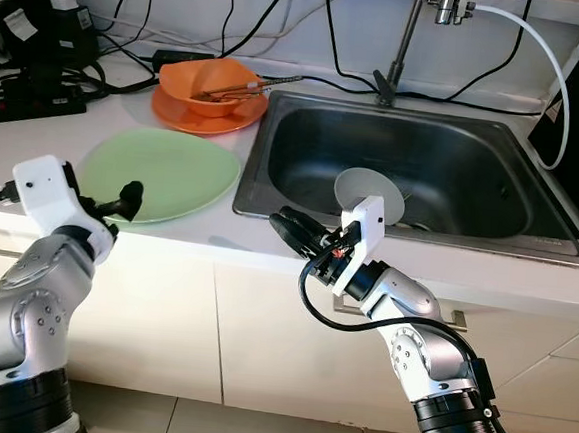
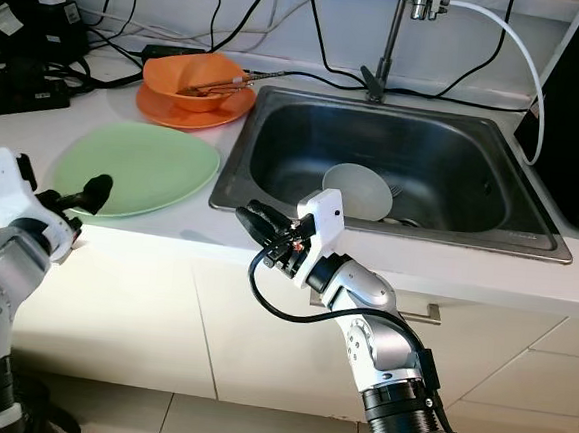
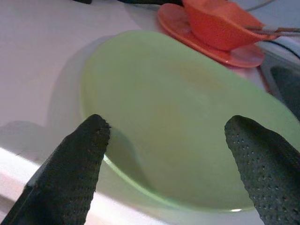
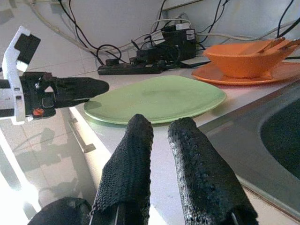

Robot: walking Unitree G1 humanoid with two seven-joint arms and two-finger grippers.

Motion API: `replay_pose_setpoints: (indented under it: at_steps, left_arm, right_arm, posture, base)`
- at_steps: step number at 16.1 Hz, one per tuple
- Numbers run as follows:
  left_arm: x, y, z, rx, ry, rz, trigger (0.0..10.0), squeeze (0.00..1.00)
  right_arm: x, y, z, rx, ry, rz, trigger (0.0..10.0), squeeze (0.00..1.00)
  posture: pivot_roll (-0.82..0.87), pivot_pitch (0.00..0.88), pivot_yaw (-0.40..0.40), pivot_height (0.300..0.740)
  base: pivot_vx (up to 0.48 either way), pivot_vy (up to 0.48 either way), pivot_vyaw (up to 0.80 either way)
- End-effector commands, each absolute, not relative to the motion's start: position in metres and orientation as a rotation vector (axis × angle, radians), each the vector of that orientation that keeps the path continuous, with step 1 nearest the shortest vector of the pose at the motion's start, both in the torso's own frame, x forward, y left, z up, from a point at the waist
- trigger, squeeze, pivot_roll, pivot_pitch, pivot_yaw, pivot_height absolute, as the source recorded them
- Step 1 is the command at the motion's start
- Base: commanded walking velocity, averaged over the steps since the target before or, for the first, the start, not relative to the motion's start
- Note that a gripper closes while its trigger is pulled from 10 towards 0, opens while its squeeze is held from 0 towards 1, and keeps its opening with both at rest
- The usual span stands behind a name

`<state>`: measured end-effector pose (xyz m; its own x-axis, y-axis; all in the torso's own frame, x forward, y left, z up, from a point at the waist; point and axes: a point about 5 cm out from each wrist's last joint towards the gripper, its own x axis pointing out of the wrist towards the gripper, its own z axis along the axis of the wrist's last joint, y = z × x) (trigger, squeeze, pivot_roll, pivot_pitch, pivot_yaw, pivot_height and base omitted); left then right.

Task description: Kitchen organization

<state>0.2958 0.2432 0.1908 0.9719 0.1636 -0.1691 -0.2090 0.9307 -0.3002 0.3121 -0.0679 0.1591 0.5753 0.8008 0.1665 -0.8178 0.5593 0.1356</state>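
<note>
1. Left end effector (image 1: 131, 196): held at the front edge of the bench, fingers (image 3: 77, 159) spread wide apart, tips just over the near rim of the green plate (image 1: 159, 173); nothing gripped.
2. Right end effector (image 1: 291, 225): held level at the front edge of the bench, before the near left corner of the sink (image 1: 409, 222), fingers (image 4: 197, 168) drawn close together with a narrow gap, empty, pointing toward the green plate.
3. Green plate: flat on the white bench (image 1: 96, 121), near the front edge, just left of the sink.
4. Sink: stainless basin set into the bench toward the right side, holding a pale round dish (image 1: 369, 192) on its floor.
5. Orange bowl (image 1: 210, 85): set on an orange plate (image 1: 192, 116) behind the green plate, beside the far left corner of the sink; chopsticks (image 1: 244, 88) resting in the bowl.
6. Tap (image 1: 409, 35): upright at the back edge of the sink, white hose (image 1: 543, 56) attached.
7. Black cables (image 1: 50, 77) and a power strip (image 1: 28, 104): along the back left of the bench.
</note>
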Motion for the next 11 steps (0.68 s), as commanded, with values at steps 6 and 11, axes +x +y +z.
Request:
replay_pose_setpoints:
  at_steps: [6, 11]
  left_arm:
    - [0.291, 0.247, 0.191, -0.344, 0.151, 0.240, 10.0, 0.00]
    - [0.284, 0.258, 0.186, -0.354, 0.178, 0.320, 10.0, 0.00]
  right_arm:
    - [0.315, -0.070, 0.165, 0.183, -0.113, 0.952, 10.0, 0.00]
    - [0.316, -0.071, 0.165, 0.181, -0.112, 0.948, 10.0, 0.00]
  posture:
    - [0.16, 0.059, 0.001, 0.740]
    - [0.17, 0.057, -0.001, 0.740]
  base:
    - [0.000, 0.000, 0.00]
    - [0.000, 0.000, 0.00]
